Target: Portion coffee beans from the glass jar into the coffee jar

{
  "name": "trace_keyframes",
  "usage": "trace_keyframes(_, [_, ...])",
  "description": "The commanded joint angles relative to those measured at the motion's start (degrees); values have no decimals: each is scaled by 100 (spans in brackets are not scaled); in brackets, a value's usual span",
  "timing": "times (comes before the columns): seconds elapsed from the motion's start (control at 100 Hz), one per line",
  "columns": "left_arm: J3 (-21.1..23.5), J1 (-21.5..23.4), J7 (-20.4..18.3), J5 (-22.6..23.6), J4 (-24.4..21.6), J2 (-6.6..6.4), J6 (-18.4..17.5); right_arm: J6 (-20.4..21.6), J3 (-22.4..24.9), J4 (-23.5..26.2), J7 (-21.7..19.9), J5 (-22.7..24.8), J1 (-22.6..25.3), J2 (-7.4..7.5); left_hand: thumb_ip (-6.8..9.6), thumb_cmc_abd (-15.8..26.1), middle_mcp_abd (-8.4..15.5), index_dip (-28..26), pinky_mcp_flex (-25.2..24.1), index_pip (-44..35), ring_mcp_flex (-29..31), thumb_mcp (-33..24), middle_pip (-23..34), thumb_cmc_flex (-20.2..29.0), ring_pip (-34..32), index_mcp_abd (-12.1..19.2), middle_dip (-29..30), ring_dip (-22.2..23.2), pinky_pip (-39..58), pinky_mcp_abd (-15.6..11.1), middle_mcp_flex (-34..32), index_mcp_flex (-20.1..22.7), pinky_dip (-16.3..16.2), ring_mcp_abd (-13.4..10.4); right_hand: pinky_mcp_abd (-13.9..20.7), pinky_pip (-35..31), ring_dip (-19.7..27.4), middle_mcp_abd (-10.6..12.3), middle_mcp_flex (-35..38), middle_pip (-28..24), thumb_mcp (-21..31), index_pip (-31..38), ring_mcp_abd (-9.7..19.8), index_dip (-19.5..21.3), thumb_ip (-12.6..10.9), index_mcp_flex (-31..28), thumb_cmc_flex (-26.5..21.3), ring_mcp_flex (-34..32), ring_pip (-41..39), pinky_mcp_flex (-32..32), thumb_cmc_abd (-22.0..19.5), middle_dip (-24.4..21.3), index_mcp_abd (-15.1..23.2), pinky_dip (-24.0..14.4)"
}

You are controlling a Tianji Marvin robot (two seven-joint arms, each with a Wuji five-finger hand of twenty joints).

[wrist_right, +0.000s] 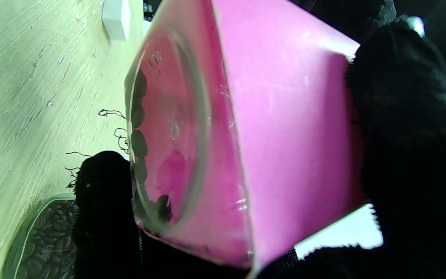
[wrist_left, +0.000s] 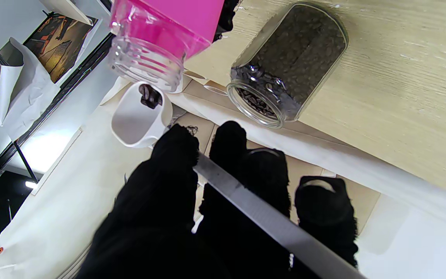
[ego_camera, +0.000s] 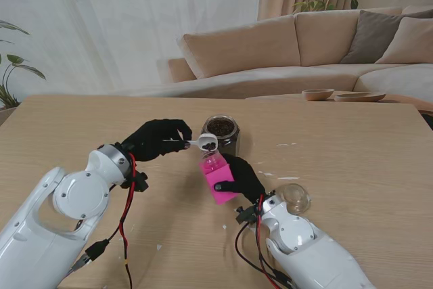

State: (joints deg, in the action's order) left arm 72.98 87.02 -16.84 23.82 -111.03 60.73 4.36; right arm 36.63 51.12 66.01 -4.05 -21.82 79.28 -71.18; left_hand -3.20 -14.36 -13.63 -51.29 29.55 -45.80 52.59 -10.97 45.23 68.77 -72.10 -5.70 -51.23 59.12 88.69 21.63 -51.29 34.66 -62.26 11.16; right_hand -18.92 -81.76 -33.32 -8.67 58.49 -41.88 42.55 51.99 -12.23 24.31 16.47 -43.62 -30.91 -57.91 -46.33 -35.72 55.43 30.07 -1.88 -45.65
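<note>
Left fingers: the black-gloved fingers [wrist_left: 176, 155] are pinched tight round the flat metal handle [wrist_left: 261, 215] of a white scoop [ego_camera: 207, 142], thumb pad on one face, the other fingers curled behind it.
Left hand: the left hand [ego_camera: 157, 139] hovers over the table at about 9 o'clock from the scoop, the handle running straight out of its grip.
Scoop: the white bowl [wrist_left: 139, 116] carries a few dark coffee beans [wrist_left: 148, 97] and sits right at the open mouth of the coffee jar, lip to lip as far as the left wrist view shows.
Right fingers: wrapped round the coffee jar's pink body, one finger [wrist_right: 405, 116] pressed along its side; the grip is firm and full.
Right hand: the right hand [ego_camera: 245, 179] holds the jar off the table, nearer to the robot than the scoop, at roughly 5 o'clock from it.
Coffee jar: the coffee jar [ego_camera: 218, 177], clear with a pink wrap, is tilted, its mouth raised toward the scoop; through the clear base [wrist_right: 168, 147] a few beans line the inner wall.
Glass jar: the glass jar [ego_camera: 220, 132] stands upright on the table just beyond the scoop, at about 1 o'clock, open-topped and well filled with beans [wrist_left: 296, 54].
Lid: a clear round lid [ego_camera: 295, 197] lies on the table at 3 o'clock from the right hand, apart from it.
Table: pale wood [ego_camera: 352, 147].
</note>
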Motion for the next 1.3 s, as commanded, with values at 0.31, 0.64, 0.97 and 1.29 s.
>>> trace_keyframes(0.31, [86,156,-175,-32,-143,3,-178,-28,3,25,-64,-1,34,-34,294,365,-132,-206,2,-607,140,-484,4,520,-103,221,27,-65,117,41,89,148,-4,-121,131,-180,-108,675,427,-551,1858,1052,330,157,-261,-766,-1425,-350,-571,4,-1084,94,1432,-102])
trace_keyframes(0.64, [159,289,-119,218,-269,-6,-369,-37,32,46,-46,7,51,-31,297,373,-124,-210,-14,-603,108,-470,0,520,-86,237,25,-68,102,32,95,155,1,-113,131,-180,-109,671,435,-556,1863,1054,321,157,-261,-767,-1424,-353,-578,4,-1086,91,1440,-102])
trace_keyframes(0.97, [94,313,25,541,-275,3,-488,-21,42,61,-39,13,61,-26,299,383,-96,-224,-83,-587,53,-443,-32,520,-45,264,21,-64,39,16,110,163,16,-83,131,-180,-108,678,435,-553,1871,1056,317,155,-262,-769,-1426,-347,-577,4,-1087,89,1435,-101])
trace_keyframes(1.29, [64,464,505,1235,-279,44,-887,-14,41,64,-35,14,63,-25,291,378,-43,-225,-94,-581,41,-416,-68,517,-12,307,8,-57,22,16,94,167,11,-82,131,-180,-108,675,427,-551,1874,1054,324,153,-260,-765,-1428,-355,-579,4,-1086,90,1431,-101])
